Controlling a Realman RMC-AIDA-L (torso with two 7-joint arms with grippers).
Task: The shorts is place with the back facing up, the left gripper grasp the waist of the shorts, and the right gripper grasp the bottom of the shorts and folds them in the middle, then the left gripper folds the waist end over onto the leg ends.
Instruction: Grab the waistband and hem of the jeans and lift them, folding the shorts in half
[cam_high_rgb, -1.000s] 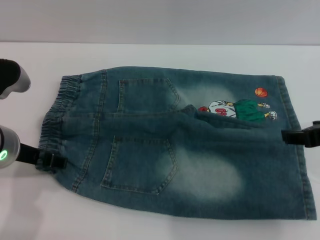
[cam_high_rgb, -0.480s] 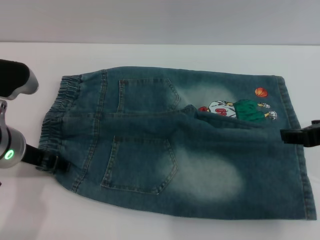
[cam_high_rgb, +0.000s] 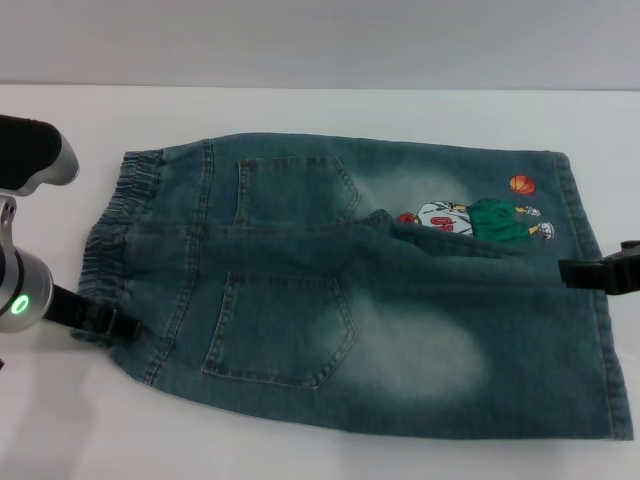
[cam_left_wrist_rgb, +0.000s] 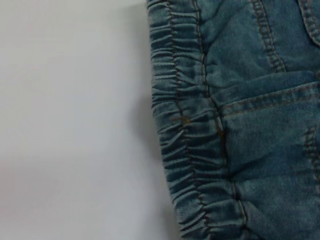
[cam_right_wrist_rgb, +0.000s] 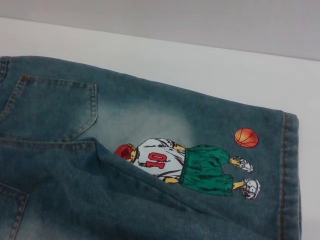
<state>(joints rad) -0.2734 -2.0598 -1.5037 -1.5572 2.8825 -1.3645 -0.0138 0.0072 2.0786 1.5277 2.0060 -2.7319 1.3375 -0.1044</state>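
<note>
From the head camera I have the shorts (cam_high_rgb: 370, 290) spread flat on the white counter (cam_high_rgb: 300, 110), back pockets up, the waist (cam_high_rgb: 115, 235) toward my left arm and the leg ends (cam_high_rgb: 590, 290) toward my right. My left pincer (cam_high_rgb: 103, 322) sits at the near corner of the waistband, touching the denim edge; I cannot tell whether its prongs are apart or closed on the fabric. My right pincer (cam_high_rgb: 578, 272) reaches in from the right edge, its black tip over the hem just below the cartoon print (cam_high_rgb: 475, 220); I cannot tell its state either.

The left wrist camera gives me what the head view blurs: the gathered elastic ribbing and its stitching, lying against bare counter, with a pocket corner beside it. No prongs show there.

The right wrist camera shows the printed figure in a number 10 shirt and green shorts, partly tucked under a fold of denim, with the orange basketball (cam_right_wrist_rgb: 246, 137) near the hem.
</note>
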